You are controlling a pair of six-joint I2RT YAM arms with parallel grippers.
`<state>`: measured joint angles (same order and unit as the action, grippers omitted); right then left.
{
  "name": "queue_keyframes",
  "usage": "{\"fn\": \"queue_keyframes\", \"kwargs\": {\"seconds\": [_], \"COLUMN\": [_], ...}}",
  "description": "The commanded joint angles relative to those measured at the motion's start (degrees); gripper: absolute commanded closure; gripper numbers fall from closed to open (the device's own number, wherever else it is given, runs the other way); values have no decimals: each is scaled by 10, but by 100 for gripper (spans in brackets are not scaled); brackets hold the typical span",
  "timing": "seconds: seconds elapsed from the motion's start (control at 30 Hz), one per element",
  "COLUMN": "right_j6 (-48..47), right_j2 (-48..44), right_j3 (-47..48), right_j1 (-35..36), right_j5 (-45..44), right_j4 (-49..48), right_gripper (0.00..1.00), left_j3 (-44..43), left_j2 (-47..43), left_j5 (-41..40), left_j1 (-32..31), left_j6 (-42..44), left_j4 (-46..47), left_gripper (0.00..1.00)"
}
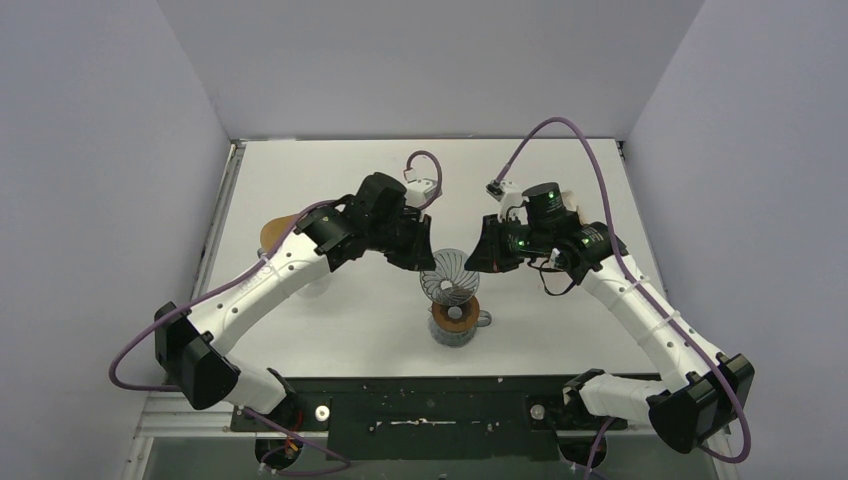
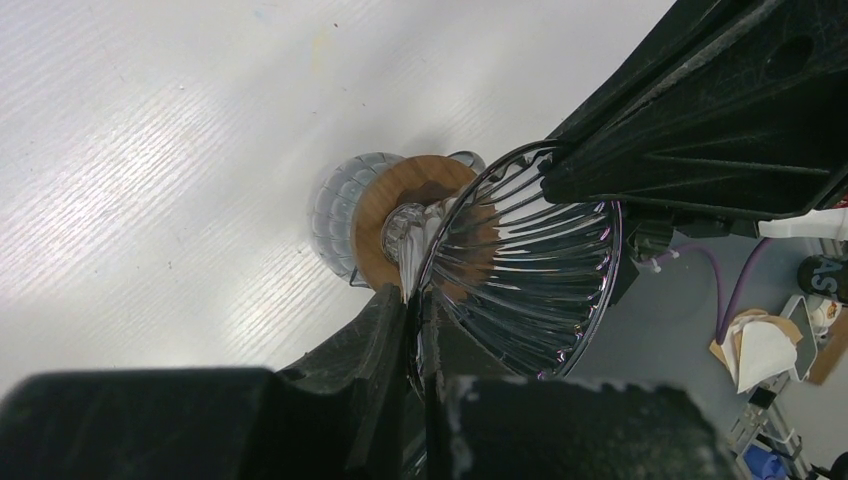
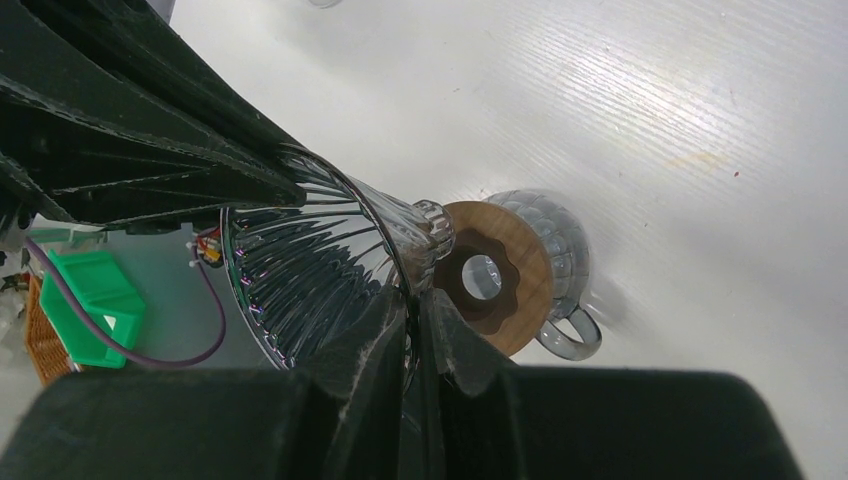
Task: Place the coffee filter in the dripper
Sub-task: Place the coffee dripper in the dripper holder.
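The dripper [image 1: 448, 274] is a smoky see-through ribbed cone, held in the air between both grippers. My left gripper [image 1: 420, 262] is shut on its left rim, the thin wall pinched between the jaws in the left wrist view [image 2: 415, 300]. My right gripper [image 1: 478, 262] is shut on the right rim in the same way [image 3: 412, 300]. The cone [image 2: 520, 260] [image 3: 310, 260] points its narrow end at a brown ring collar [image 1: 455, 315] [image 3: 520, 260] just below, slightly apart from it. No white coffee filter shows clearly on the table.
The collar lies on a ribbed clear cup with a handle [image 1: 470, 330] [image 3: 570, 335]. A tan-brown paper piece [image 1: 272, 232] lies partly under the left arm. White paper on tan card [image 2: 765, 350] and a green bin [image 3: 95, 300] show beyond the table.
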<state>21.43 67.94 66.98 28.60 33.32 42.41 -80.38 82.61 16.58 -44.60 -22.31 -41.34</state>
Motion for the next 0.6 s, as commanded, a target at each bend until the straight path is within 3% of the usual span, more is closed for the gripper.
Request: {"fn": "queue_keyframes", "kwargs": {"seconds": [0.0, 0.57], "right_j6": [-1, 1], "right_j2": [-9, -11], "right_j3": [10, -17], "right_j1": [4, 6], "right_j5": [-5, -32], "right_j4": [-8, 38], "right_gripper": [100, 100], "left_j3": [-11, 17], "left_j2": [6, 42], "left_j5": [16, 18], "left_j1": [-7, -38], "left_j6": [7, -16], "left_j4": [-2, 24], "left_gripper": [100, 100]}}
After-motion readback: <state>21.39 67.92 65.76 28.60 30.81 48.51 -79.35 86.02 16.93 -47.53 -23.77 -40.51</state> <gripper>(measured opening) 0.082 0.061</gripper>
